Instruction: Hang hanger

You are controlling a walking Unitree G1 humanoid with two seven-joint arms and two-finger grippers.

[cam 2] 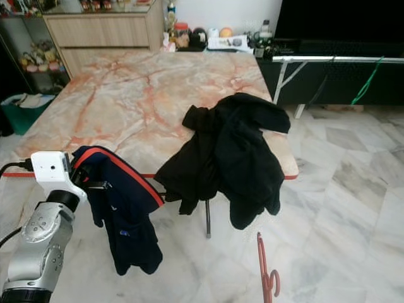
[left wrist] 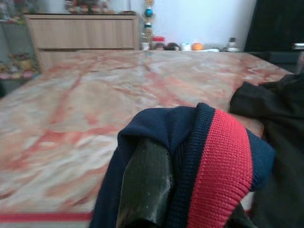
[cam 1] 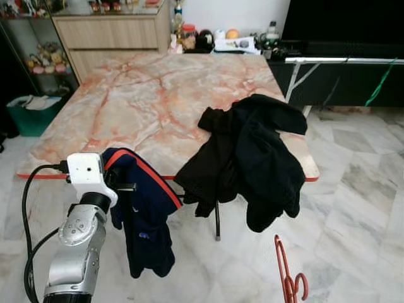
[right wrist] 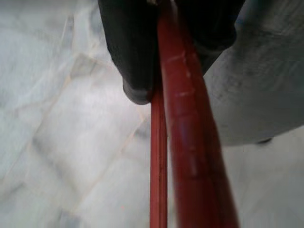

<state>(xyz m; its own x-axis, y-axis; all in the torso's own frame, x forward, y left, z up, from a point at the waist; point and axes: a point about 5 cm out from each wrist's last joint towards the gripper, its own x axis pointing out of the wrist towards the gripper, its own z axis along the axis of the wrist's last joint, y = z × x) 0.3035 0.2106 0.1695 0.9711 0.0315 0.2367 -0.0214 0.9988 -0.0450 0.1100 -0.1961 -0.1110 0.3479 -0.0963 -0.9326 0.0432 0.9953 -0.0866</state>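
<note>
A navy garment (cam 1: pixel 144 214) with a red stripe hangs from my raised left gripper (cam 1: pixel 124 184), just in front of the near edge of the marble table (cam 1: pixel 139 95). In the left wrist view the fabric (left wrist: pixel 209 156) drapes over one black finger (left wrist: pixel 145 185), and the jaws look closed in it. A red hanger (cam 1: pixel 287 274) pokes up at the lower right above the floor. My right gripper (right wrist: pixel 166 28) is shut on the hanger's red bar (right wrist: pixel 183 118). A black garment (cam 1: pixel 252 158) lies heaped over the table's near right corner.
A thin table leg (cam 1: pixel 217 221) stands under the black garment. A wooden cabinet (cam 1: pixel 113 31) and small items (cam 1: pixel 233 41) are beyond the table. A dark low unit (cam 1: pixel 344 79) stands at the right and a teal bin (cam 1: pixel 28 113) at the left. Marble floor (cam 1: pixel 353 221) lies to the right.
</note>
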